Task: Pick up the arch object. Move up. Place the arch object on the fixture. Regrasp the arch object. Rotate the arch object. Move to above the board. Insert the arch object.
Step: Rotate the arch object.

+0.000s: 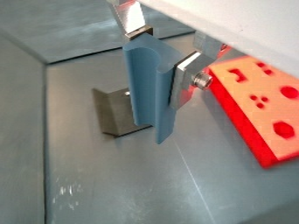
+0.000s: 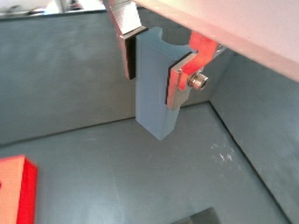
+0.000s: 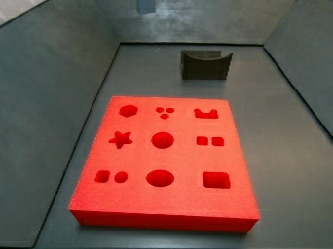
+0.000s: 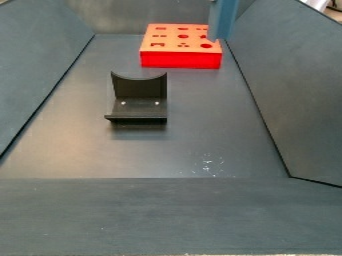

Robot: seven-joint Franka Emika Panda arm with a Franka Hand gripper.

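My gripper [image 1: 162, 57] is shut on the arch object [image 1: 149, 87], a slate blue-grey elongated block. The block hangs upright between the silver fingers, its curved notch up at the pads, well above the floor. Both wrist views show this grasp; it also appears in a wrist view [image 2: 160, 92]. In a side view the arch object [image 4: 225, 18] hangs at the top, by the board's near right corner. The fixture [image 4: 138, 97] stands on the floor with its U-notch empty, also in a side view [image 3: 205, 63]. The red-orange board [image 3: 163, 160] lies flat, its cutouts empty.
Grey sloping walls [image 4: 40, 90] enclose the floor on all sides. In a wrist view the fixture [image 1: 117, 112] lies below and beside the held block, and the board [image 1: 263, 105] lies on the other side.
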